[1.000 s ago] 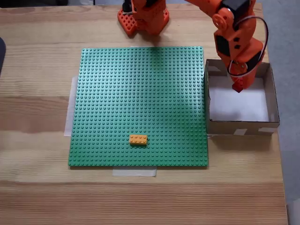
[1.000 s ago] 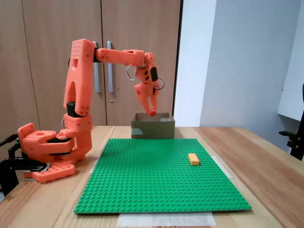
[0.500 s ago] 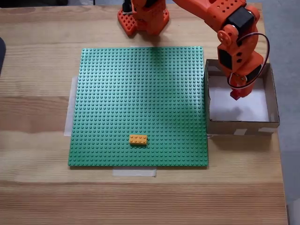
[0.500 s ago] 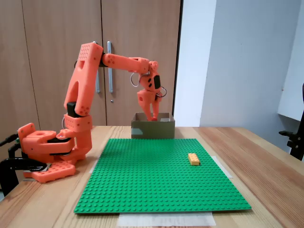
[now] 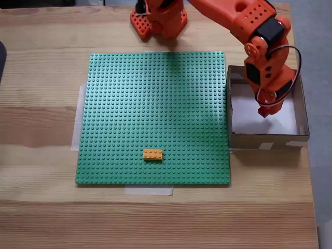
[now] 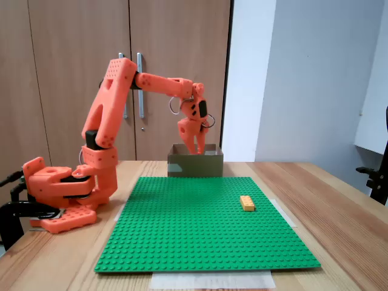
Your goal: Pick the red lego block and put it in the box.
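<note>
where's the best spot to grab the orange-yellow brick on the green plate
Take the orange-yellow brick across its two long side walls, coming straight down from above. It lies flat and studs-up on the green baseplate, long axis left-right in the top-down fixed view, with nothing else beside it, so fingers should fit on both sides.

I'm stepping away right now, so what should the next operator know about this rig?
Gripper: shut on the red block, hanging over the box's white floor in the top-down fixed view; in the side fixed view its tips dip to about the box rim.
Done: block picked up and carried over the box.
Left: open the jaws to drop the block, then pull the arm back.
The orange brick sits on the green baseplate, untouched; leave it.
</note>
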Controlling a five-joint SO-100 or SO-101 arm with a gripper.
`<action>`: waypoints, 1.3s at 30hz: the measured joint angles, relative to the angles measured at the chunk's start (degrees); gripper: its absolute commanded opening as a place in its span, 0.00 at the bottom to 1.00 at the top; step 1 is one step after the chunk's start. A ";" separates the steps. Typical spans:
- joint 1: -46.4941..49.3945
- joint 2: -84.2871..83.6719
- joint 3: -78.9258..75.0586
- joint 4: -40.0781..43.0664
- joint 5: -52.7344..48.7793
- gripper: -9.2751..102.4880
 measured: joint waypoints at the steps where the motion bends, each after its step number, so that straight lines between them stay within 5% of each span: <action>1: 0.00 -0.44 -0.44 0.00 0.00 0.07; 24: 0.00 -4.04 -4.57 -0.44 0.88 0.07; 36: -0.09 -4.04 -4.57 -1.05 1.05 0.29; 39: -0.09 -4.04 -4.57 -1.41 1.05 0.28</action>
